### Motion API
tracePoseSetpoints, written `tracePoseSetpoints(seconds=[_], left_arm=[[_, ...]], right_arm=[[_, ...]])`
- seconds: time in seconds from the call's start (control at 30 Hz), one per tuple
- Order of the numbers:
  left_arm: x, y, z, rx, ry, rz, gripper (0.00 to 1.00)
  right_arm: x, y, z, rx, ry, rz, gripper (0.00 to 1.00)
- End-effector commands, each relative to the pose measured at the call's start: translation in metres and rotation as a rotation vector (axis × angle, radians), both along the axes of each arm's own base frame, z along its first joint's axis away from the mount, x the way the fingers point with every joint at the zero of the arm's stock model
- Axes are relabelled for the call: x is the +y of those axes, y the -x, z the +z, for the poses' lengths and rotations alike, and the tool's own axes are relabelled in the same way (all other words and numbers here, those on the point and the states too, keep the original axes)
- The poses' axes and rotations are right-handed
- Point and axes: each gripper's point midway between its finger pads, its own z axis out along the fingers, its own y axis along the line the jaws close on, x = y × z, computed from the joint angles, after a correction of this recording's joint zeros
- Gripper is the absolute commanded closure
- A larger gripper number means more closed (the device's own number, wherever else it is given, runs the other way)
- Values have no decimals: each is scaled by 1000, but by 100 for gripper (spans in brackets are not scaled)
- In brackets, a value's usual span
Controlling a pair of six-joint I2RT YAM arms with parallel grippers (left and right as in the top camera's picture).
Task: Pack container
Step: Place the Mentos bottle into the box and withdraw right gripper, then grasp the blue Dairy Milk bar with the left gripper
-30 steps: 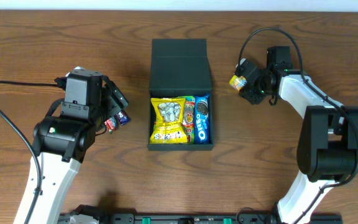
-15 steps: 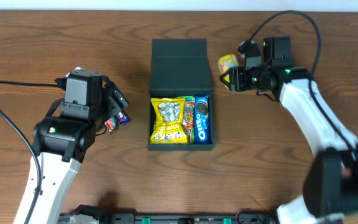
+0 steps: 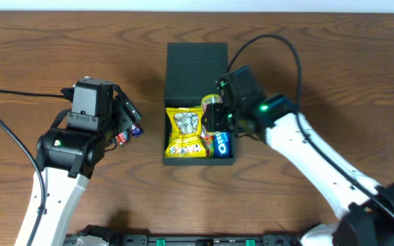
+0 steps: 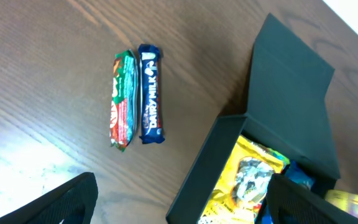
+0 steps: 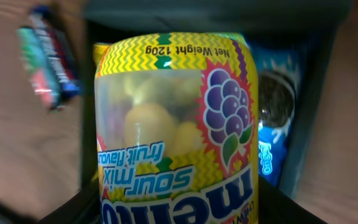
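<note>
Right gripper, clamped on the Mentos jar, has swung over the container; lower the jar level, release only once seated

- Probably a robotics lab or test bench; little of the room shows beyond the surface.
- Two white-and-black robot arms, left and right, stand at its near edge.
- A loose black cable trails across the wood grain.
- A black mounting rail runs along the near edge.
- A plain pale wall lies behind.
- On it lie a dark container and wrapped snacks.
</note>
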Motion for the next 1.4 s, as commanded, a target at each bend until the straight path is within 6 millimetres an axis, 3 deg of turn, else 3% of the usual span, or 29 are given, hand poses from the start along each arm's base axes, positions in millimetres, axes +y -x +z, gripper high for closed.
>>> tracePoseSetpoints(seconds=[0.0, 0.03, 0.13, 0.2, 0.3, 0.47, 0.6, 0.7, 0.93, 1.13, 1.37], left_arm=[[2, 4, -7, 30, -8, -1, 12], [2, 4, -8, 32, -9, -1, 12], [2, 4, -8, 32, -9, -1, 12], [2, 4, -7, 31, -9, -1, 12], [2, 4, -7, 30, -9, 0, 12], [5, 3, -7, 28, -33, -5, 9], [18, 2, -12, 46, -110, 22, 9], [20, -3, -28, 91, -140, 32, 10], [9, -29, -92, 211, -121, 42, 15], [-3, -46, -138, 291, -32, 139, 21], [-5, -56, -174, 338, -36, 157, 23]], right_arm=[[-3, -4, -18, 16, 63, -93, 65], [-1, -2, -23, 29, 67, -86, 48], [1, 2, -32, 56, 84, -74, 28], [-1, 0, -30, 53, 81, -80, 19], [-2, -4, -19, 28, 57, -77, 14], [-10, -12, 22, -90, 15, -58, 15], [-43, -26, 55, -209, 44, -155, 12], [-70, -36, 70, -270, 75, -203, 11], [-109, -36, 62, -215, 129, -277, 14], [-121, -32, 57, -195, 169, -256, 15], [-125, -31, 56, -197, 200, -241, 15]])
